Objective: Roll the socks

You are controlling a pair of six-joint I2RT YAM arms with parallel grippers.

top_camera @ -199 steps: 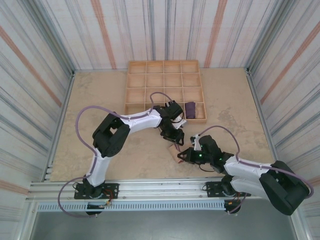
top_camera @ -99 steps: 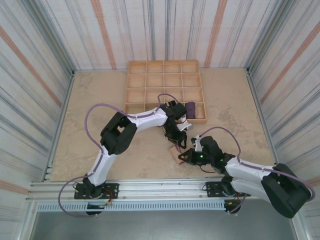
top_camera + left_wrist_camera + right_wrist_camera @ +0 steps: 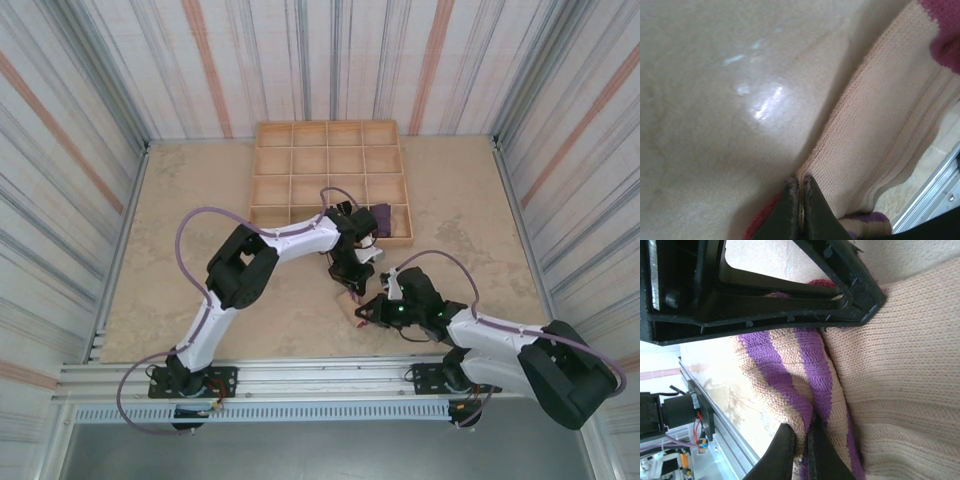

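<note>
A tan, mottled table (image 3: pixel 200 260) stands between striped walls. Toward its far edge lies a shallow light-wood tray (image 3: pixel 330 150), divided into a grid of square compartments. The compartment at the tray's near right corner holds a dark purple fabric bundle (image 3: pixel 381 216).

Two white-and-black robot arms meet at one spot on the table, a little nearer than the tray's near edge and below its right half. The left arm (image 3: pixel 290 238) bends in from the tray's near left side. The right arm (image 3: pixel 480 335) reaches in low from the tray's near right side.

Where they meet lies a beige knit sock (image 3: pixel 347 308) with maroon patches, flat on the table, near the tray but apart from it.

The left gripper (image 3: pixel 352 288) points down at the end of the sock closer to the tray. Its two fingertips are pressed together, with the sock's edge nipped between them.

The right gripper (image 3: pixel 365 312) sits at the end farther from the tray. Its fingers are nearly together, pinching a purple-and-tan striped knit fold (image 3: pixel 790 385) that lies against plain beige knit. Whether that fold belongs to the same sock cannot be told.
</note>
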